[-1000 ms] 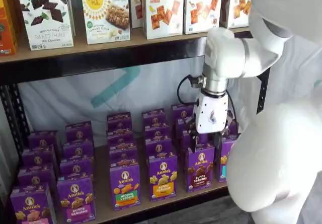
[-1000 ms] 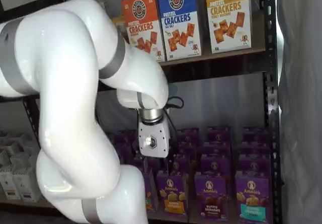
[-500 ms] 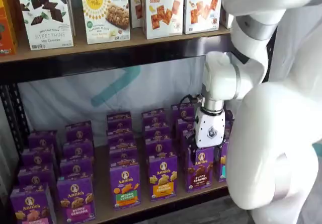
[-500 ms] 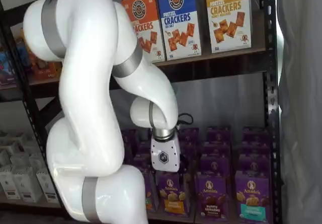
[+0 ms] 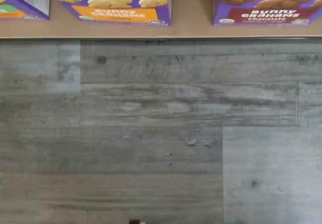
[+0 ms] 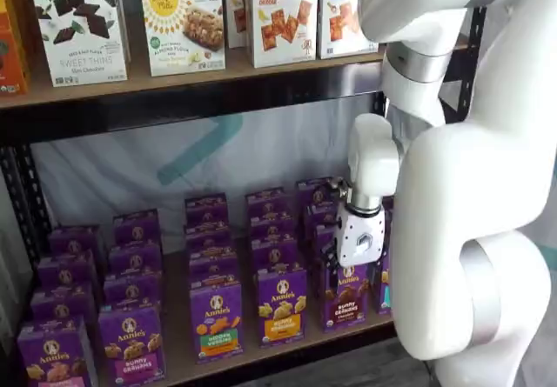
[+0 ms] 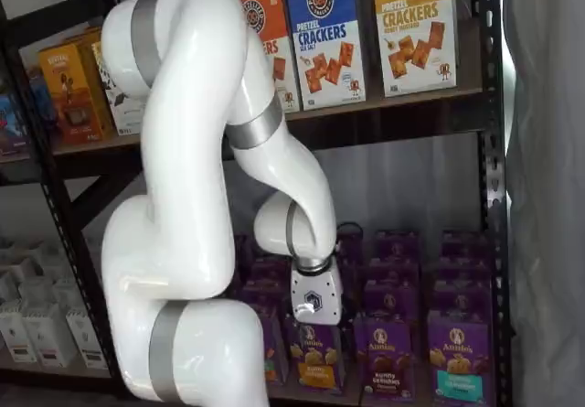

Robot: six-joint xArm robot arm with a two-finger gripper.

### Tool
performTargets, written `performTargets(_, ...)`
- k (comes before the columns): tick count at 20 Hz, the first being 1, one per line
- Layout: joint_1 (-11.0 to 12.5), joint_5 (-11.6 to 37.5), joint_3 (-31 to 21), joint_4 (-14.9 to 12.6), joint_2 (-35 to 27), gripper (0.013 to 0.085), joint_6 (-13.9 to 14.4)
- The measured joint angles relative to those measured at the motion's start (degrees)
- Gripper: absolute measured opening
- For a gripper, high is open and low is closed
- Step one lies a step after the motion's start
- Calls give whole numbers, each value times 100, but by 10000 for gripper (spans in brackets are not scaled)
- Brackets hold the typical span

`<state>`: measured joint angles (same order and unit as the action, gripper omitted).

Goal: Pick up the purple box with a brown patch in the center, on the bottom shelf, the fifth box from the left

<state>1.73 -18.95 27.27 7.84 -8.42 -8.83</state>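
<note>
The purple box (image 6: 345, 299) with dark brown bunny cookies stands in the front row of the bottom shelf (image 6: 178, 363), right of a yellow-banded carton (image 6: 281, 310). It shows in both shelf views (image 7: 384, 367). The wrist view shows its lower front (image 5: 266, 5) at the shelf's front edge (image 5: 191, 28). My gripper (image 6: 356, 269) hangs over the floor in front of the shelf. In a shelf view it (image 7: 316, 322) sits low in front of the front row. Its white body hides most of the black fingers, but there is a gap between them.
Several rows of purple Annie's cartons fill the bottom shelf, with a teal-banded one (image 7: 459, 372) at the right. Cracker boxes (image 6: 283, 15) stand on the upper board. Black rack posts (image 7: 491, 151) flank the shelves. Grey plank floor (image 5: 161, 133) lies below the shelf edge.
The arm has folded and brought the gripper down in front of the shelf.
</note>
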Motion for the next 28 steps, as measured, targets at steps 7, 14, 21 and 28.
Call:
performTargets(7,-125,315,657,439,-981,850,-320)
performTargets(14,-137,536,1274,218,-1766,850,-109)
performTargets(21,75,572,2029,-288,-2446,850,180)
performTargets(28,391,406,2875,-890,-3054,850,446)
